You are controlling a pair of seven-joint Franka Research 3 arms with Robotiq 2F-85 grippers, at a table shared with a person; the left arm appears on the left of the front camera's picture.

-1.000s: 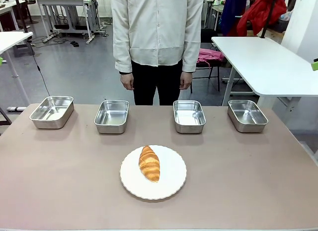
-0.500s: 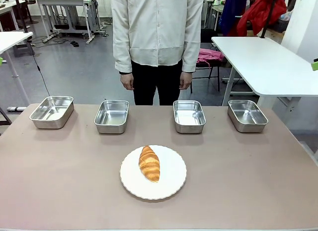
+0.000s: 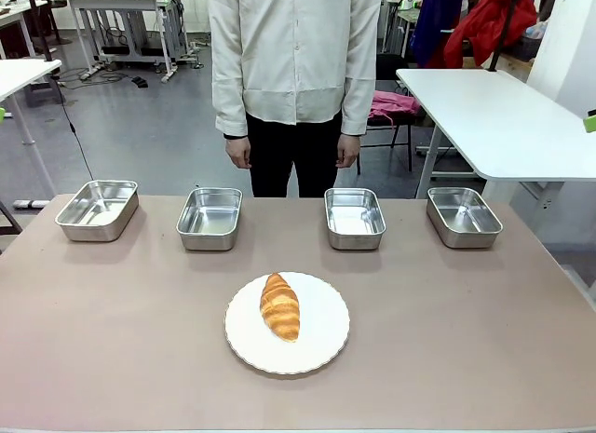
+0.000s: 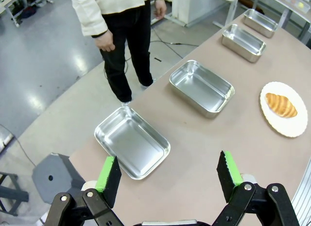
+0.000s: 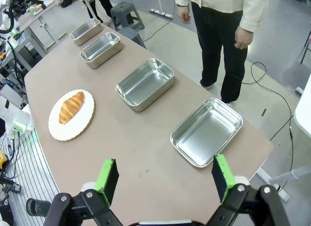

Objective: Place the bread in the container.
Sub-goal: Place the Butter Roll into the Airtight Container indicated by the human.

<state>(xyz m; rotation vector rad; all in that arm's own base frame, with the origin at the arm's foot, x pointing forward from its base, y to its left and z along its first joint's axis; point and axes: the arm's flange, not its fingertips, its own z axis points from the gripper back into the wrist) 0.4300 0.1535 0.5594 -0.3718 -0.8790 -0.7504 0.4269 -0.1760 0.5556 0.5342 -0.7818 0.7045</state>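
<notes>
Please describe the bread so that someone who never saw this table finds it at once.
On the table, nearer the robot than the four steel pans, lies a round white plate. The bread is on it: a golden-brown ridged croissant, the only food.

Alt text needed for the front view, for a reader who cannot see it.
A croissant lies on a round white plate near the middle of a brown table, with four empty steel pans in a row beyond it. A person stands at the far side, arms hanging.
</notes>
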